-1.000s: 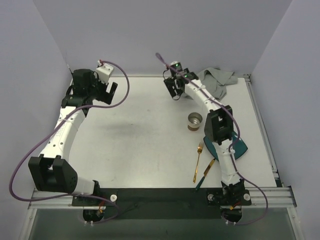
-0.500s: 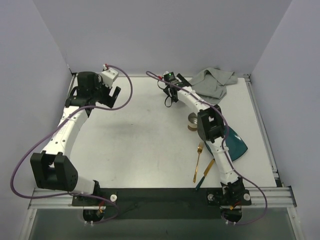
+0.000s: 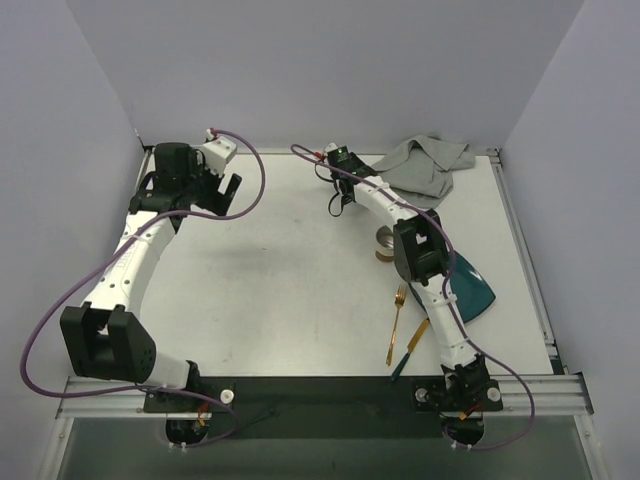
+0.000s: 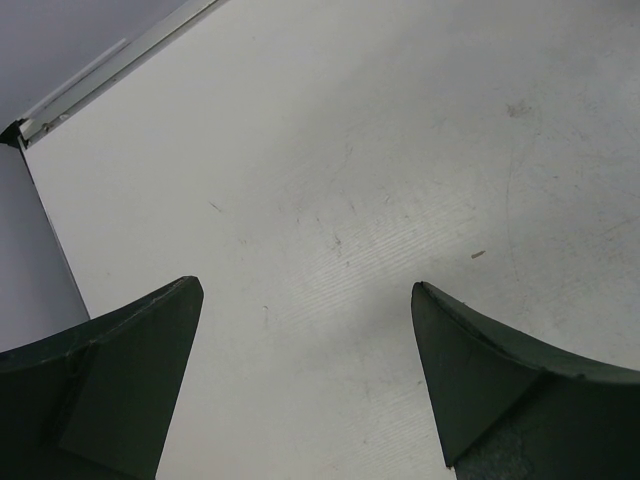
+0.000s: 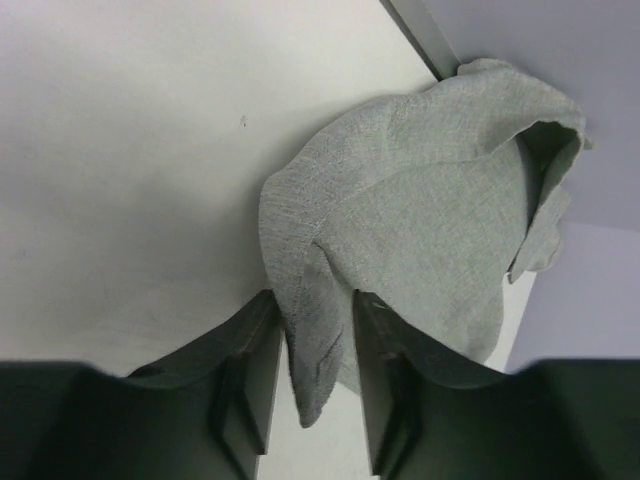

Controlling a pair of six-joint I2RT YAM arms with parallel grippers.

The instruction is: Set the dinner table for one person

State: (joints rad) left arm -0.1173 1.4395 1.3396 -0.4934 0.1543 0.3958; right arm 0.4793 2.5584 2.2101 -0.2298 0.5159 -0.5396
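Note:
The dinner table [image 3: 290, 290] is a white top with a metal rim. A crumpled grey cloth mat [image 3: 425, 165] lies at its back right. My right gripper [image 3: 338, 198] reaches to the cloth's left corner. In the right wrist view that corner of the cloth [image 5: 420, 230] hangs between the fingers, and the right gripper [image 5: 315, 300] is shut on it. My left gripper [image 3: 225, 190] hovers at the back left. Seen from the left wrist, the left gripper [image 4: 305, 290] stands wide open over bare table [image 4: 350, 150].
A metal cup [image 3: 386, 240] stands partly behind the right arm's elbow. A teal plate [image 3: 475, 290] lies to its right. A gold fork [image 3: 397, 320] and a gold knife [image 3: 410, 345] lie near the front right. Walls close in the back and sides.
The right arm folded and its gripper shifted slightly left and to the front, then its jaws narrowed onto the cloth's corner. The left gripper drifted a little right and stayed open.

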